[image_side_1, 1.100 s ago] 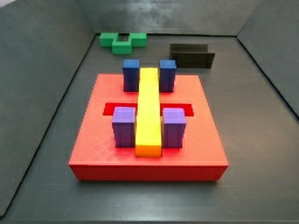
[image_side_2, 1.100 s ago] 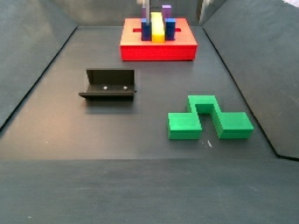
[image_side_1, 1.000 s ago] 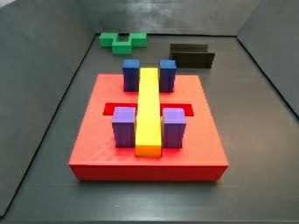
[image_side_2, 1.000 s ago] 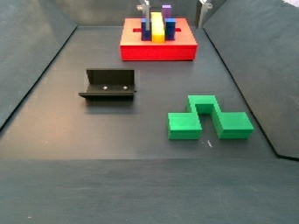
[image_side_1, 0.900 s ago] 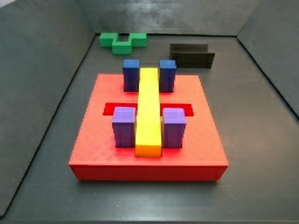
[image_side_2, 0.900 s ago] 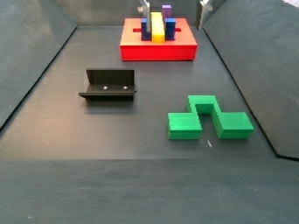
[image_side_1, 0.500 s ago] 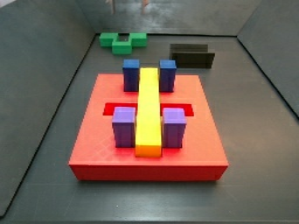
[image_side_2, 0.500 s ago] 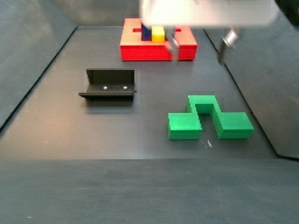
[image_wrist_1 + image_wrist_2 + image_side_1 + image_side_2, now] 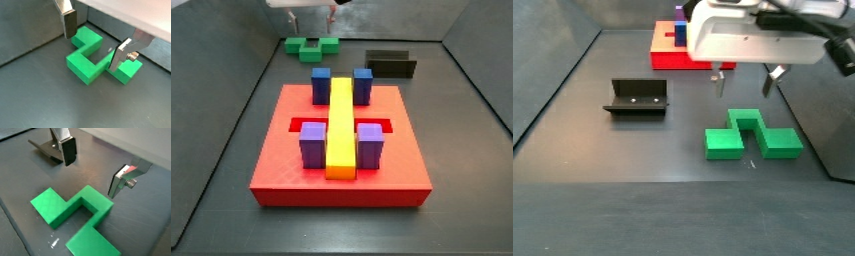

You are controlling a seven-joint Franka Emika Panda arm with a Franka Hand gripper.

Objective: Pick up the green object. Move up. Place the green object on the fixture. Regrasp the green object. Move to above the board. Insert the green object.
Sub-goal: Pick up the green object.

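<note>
Hanging wide open and empty, the tool (image 9: pixel 743 83) waits just above the green object (image 9: pixel 752 134) on the floor. It looks hard, light, smooth; pinch its middle.

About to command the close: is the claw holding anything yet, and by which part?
Nothing is held. The claw hangs open above the green object, which lies on the floor; its fingers touch nothing.
</note>
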